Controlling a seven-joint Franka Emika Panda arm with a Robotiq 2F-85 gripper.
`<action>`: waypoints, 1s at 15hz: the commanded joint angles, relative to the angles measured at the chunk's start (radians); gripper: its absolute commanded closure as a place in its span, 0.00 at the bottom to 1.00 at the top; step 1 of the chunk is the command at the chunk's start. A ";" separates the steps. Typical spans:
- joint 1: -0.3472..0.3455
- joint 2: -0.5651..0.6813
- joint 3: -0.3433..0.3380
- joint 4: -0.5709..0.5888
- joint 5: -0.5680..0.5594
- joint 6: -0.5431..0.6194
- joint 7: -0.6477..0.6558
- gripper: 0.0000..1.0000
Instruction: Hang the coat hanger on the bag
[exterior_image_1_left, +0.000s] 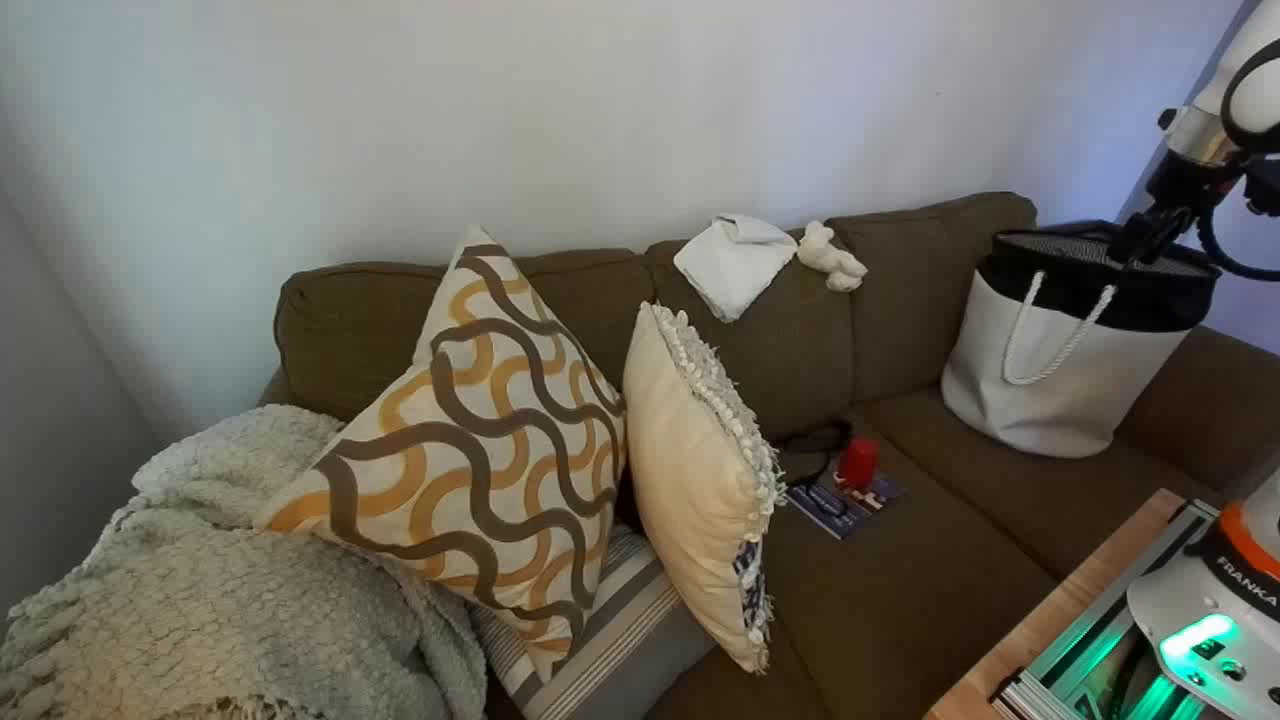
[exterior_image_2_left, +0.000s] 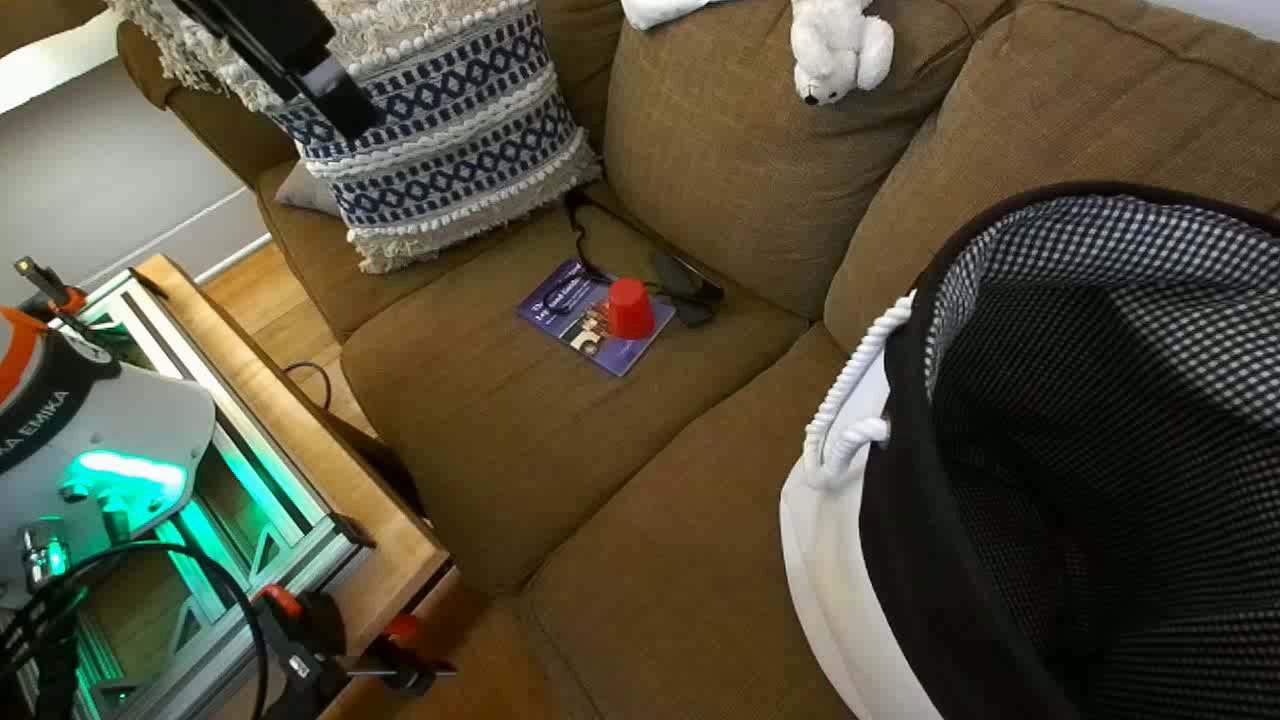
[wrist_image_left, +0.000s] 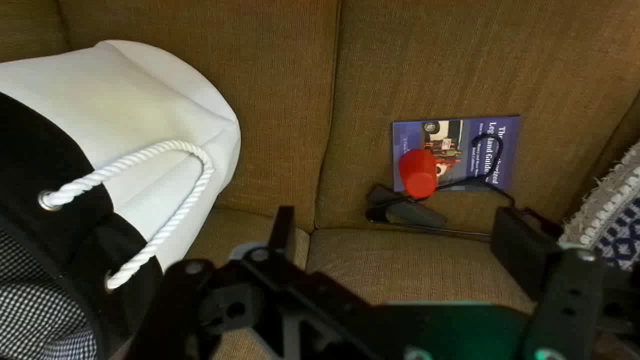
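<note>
A black wire coat hanger (wrist_image_left: 440, 230) lies on the sofa seat, its hook over a purple book; part passes behind a red cup. It also shows in both exterior views (exterior_image_1_left: 825, 432) (exterior_image_2_left: 574, 235). The white bag (exterior_image_1_left: 1060, 385) with a black top band stands upright on the sofa. Its white rope handle (wrist_image_left: 200, 186) hangs in a loop on the side in the wrist view. My gripper (wrist_image_left: 395, 217) is open and empty, above the sofa; the hanger shows between and beyond its fingers. In an exterior view only part of the gripper (exterior_image_2_left: 345, 100) shows.
A red cup (wrist_image_left: 418, 172) stands on the purple book (wrist_image_left: 505, 150). A fringed pillow (exterior_image_2_left: 450, 140) and a patterned pillow (exterior_image_1_left: 480, 440) lean beside them. A white plush toy (exterior_image_2_left: 840, 50) and a white cloth (exterior_image_1_left: 735, 265) rest on the backrest. A wooden table (exterior_image_2_left: 330, 480) carries the robot base.
</note>
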 joint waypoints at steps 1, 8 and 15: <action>0.001 0.000 0.000 0.001 0.000 -0.003 0.000 0.00; 0.095 0.211 0.043 -0.001 0.136 0.128 0.125 0.00; 0.108 0.655 0.118 -0.019 0.075 0.302 0.185 0.00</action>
